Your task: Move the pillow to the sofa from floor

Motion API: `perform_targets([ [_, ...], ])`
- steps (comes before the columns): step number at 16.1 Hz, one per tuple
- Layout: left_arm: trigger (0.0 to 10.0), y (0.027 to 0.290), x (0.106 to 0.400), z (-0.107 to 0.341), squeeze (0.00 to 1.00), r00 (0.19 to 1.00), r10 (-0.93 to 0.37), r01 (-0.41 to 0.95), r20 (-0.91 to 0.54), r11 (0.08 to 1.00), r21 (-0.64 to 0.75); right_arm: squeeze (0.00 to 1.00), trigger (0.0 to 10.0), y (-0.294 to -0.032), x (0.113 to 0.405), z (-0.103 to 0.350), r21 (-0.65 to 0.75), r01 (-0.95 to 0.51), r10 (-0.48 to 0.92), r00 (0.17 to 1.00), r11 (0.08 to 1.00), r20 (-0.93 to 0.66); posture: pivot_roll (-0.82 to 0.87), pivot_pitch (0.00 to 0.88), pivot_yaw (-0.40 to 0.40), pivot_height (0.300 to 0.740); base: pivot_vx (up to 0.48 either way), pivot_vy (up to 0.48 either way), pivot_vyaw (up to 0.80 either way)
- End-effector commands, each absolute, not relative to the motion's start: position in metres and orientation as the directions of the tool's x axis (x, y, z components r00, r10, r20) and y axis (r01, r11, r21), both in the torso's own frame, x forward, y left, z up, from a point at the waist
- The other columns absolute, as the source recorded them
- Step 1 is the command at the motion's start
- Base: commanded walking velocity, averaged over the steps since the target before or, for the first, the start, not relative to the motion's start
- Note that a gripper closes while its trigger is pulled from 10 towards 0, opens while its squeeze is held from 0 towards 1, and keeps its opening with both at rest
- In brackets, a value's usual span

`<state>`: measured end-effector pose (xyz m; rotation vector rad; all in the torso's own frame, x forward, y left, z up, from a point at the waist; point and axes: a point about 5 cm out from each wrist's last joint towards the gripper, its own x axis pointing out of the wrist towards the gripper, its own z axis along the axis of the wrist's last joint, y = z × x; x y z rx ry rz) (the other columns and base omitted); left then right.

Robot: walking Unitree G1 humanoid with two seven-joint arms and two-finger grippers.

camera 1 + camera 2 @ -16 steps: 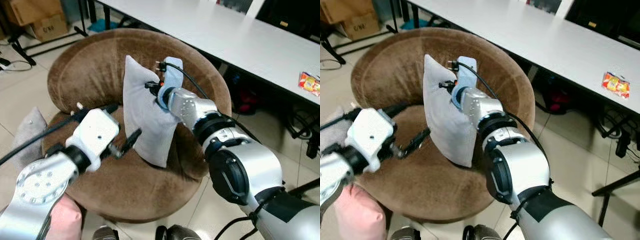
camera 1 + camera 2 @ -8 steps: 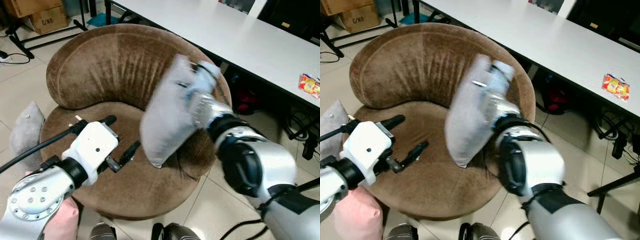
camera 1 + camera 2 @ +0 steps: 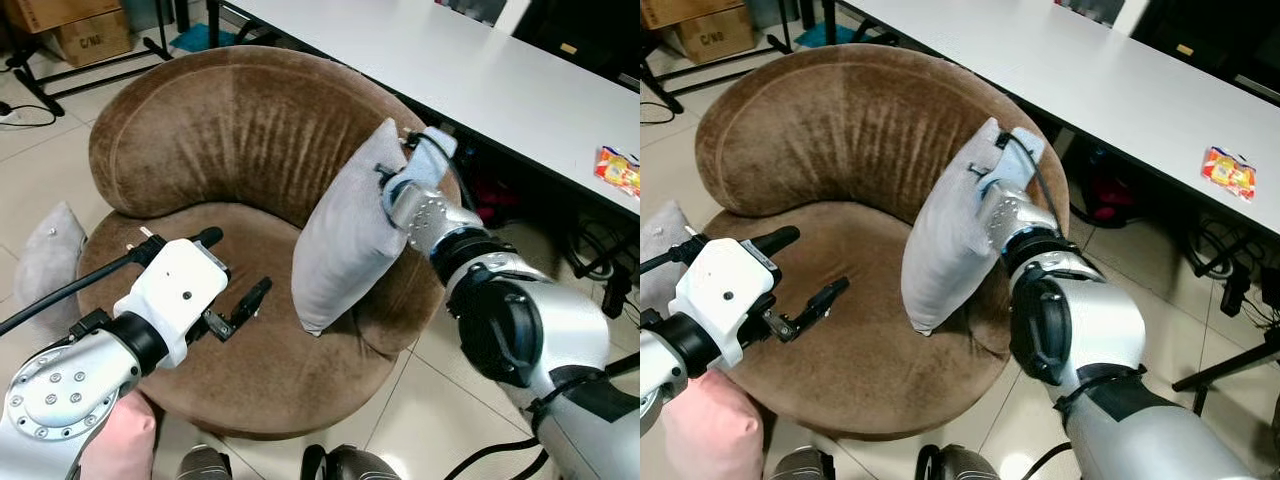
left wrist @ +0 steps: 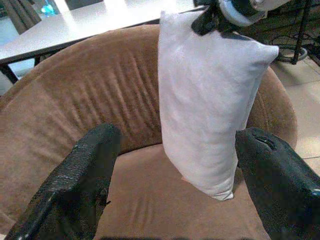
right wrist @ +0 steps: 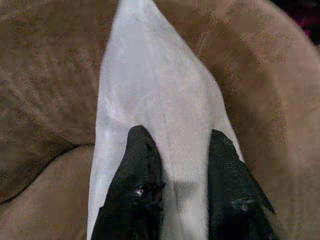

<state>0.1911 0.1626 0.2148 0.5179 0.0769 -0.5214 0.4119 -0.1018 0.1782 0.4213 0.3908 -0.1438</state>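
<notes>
A light grey pillow (image 3: 345, 235) stands on end at the right side of the round brown sofa (image 3: 220, 130), its lower corner on the seat cushion. My right gripper (image 5: 176, 170) is shut on the pillow's top edge, both black fingers pinching the fabric. The right arm (image 3: 500, 300) reaches in from the right. My left gripper (image 4: 170, 165) is open over the seat, to the left of the pillow and apart from it, with nothing between its fingers (image 4: 85, 170).
A second grey pillow (image 3: 45, 260) lies on the tiled floor left of the sofa, with a pink cushion (image 3: 120, 445) near my feet. A long white table (image 3: 480, 70) runs behind and to the right. Cardboard boxes (image 3: 80, 30) stand at the back left.
My right gripper has carried the pillow from the middle of the seat to the sofa's right side. The camera has shifted a little. The left gripper stays open over the seat.
</notes>
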Motion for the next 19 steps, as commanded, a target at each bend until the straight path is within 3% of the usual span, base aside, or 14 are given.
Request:
perform_targets([
  [1,10.0,0.161,0.189,0.219,0.0,0.865,-0.466,0.496,-0.187,0.734,0.463,1.0,10.0,-0.123,0.417,0.192,0.37,0.265,-0.132,0.929,0.891,-0.346,0.12,0.124,-0.216,0.74,0.0,0.0,0.0],
  [5,10.0,0.161,0.192,0.218,0.0,0.862,-0.471,0.5,-0.188,0.73,0.465,0.98,10.0,-0.148,0.419,0.201,0.243,0.3,-0.226,0.93,0.923,-0.289,0.11,0.112,-0.208,0.74,0.0,0.0,0.0],
  [6,10.0,0.16,0.193,0.218,0.0,0.86,-0.475,0.502,-0.185,0.729,0.466,0.0,10.0,-0.151,0.419,0.2,0.231,0.286,-0.216,0.934,0.93,-0.285,0.11,0.106,-0.205,0.74,0.0,0.0,0.0],
  [11,10.0,0.155,0.202,0.209,0.0,0.871,-0.463,0.484,-0.165,0.754,0.444,0.0,10.0,-0.163,0.416,0.187,0.1,0.041,-0.019,0.976,0.994,-0.219,0.08,0.025,-0.168,0.74,0.0,0.0,0.0],
  [15,10.0,0.174,0.205,0.19,0.0,0.928,-0.317,0.371,-0.194,0.815,0.445,0.0,10.0,-0.181,0.403,0.157,0.109,-0.029,0.055,0.968,0.994,-0.246,0.05,0.0,-0.12,0.74,0.0,0.0,0.0],
  [19,10.0,0.178,0.216,0.181,0.0,0.942,-0.276,0.333,-0.19,0.836,0.437,0.0,10.0,-0.184,0.379,0.13,0.106,-0.107,0.132,0.954,0.989,-0.27,0.04,0.0,-0.082,0.74,0.0,0.0,0.0],
])
